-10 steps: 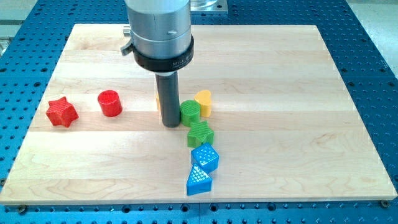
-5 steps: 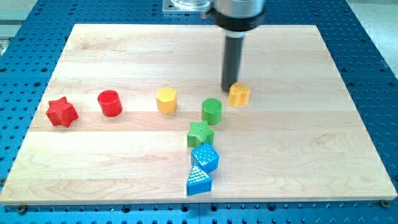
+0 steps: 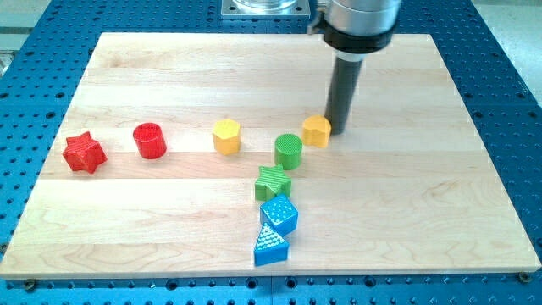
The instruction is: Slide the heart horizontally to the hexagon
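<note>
The yellow heart lies near the board's middle, right of centre. My tip stands just to the heart's right, touching or nearly touching it. The yellow hexagon lies to the view's left of the heart, at about the same height. A green cylinder sits between them, slightly lower than the heart and close to it.
A green star, a blue cube and a blue triangle form a column below the green cylinder. A red cylinder and a red star lie at the view's left. All rest on a wooden board.
My tip went from left of the green cylinder, past the heart's top, to its right side. The heart moved right, then slightly back left. The green cylinder shifted right.
</note>
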Available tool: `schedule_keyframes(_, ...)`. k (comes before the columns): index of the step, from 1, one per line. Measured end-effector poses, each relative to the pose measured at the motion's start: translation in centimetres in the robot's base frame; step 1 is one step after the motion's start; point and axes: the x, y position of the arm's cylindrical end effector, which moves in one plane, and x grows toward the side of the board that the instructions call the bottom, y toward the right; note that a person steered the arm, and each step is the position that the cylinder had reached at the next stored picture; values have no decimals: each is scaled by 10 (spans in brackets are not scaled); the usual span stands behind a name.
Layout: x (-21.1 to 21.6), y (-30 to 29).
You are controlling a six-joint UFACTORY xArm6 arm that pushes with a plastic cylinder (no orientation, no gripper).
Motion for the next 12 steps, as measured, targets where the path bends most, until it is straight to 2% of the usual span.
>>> schedule_keyframes(1,-16,-31)
schedule_keyframes(2,-28,42)
schedule_keyframes(3,32,56)
schedule_keyframes(4,31,10)
schedule_keyframes(5,12,-10)
schedule_keyframes(6,-9,16)
schedule_keyframes(8,-6,-72)
schedule_keyframes(9,1,-91)
schedule_keyframes(10,-15,-55)
schedule_keyframes(11,-28,13)
schedule_keyframes(12,40,77)
